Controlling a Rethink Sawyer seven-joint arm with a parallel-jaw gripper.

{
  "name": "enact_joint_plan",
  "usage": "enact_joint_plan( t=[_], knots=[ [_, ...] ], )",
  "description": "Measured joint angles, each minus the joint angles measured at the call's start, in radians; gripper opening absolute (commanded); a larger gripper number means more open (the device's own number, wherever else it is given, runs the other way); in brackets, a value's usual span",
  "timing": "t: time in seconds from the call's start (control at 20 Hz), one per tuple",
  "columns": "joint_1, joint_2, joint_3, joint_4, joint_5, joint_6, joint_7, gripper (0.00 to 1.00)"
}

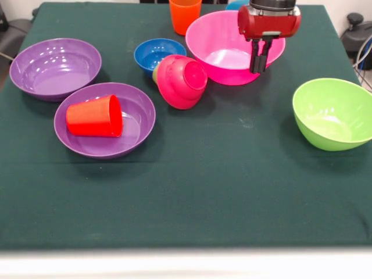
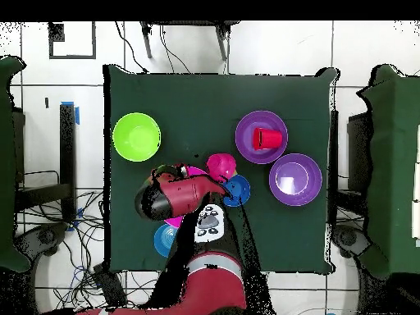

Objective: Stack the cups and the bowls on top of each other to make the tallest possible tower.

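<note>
No tower yet, everything is scattered on the green table (image 1: 192, 192). Red cup (image 1: 95, 116) lies on its side in the nearer purple bowl (image 1: 104, 128), long axis roughly across the front view, mouth toward the picture's right. Second purple bowl (image 1: 55, 67) sits empty just behind-left of it. Crimson bowl (image 1: 182, 81) is tipped on its side, apparently capping a yellow cup of which only a sliver shows, touching or nearly touching the dark blue bowl (image 1: 159, 54).

Gripper (image 1: 260, 64) hangs over the near rim of the pink bowl (image 1: 224, 49), fingers pressed close together, holding nothing. So the crimson bowl is the nearest loose piece, to picture-left of the tool in the front view; the red cup lies well further that way. Lime bowl (image 1: 332, 113) sits apart on the opposite side.

Orange cup (image 1: 185, 14) is cut off at the top edge. Light blue bowl (image 2: 165, 239) is mostly hidden behind the gripper in front, under the arm overhead. Arm also covers most of the pink bowl overhead.
</note>
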Motion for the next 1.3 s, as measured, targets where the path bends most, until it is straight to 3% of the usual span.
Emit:
enact_joint_plan(
  t=[0.6, 1.3],
  knots=[
    [-0.101, -0.047, 0.025, 0.020, -0.024, 0.000, 0.000, 0.00],
    [-0.106, -0.056, 0.031, 0.020, -0.024, 0.023, 0.000, 0.00]
  ],
)
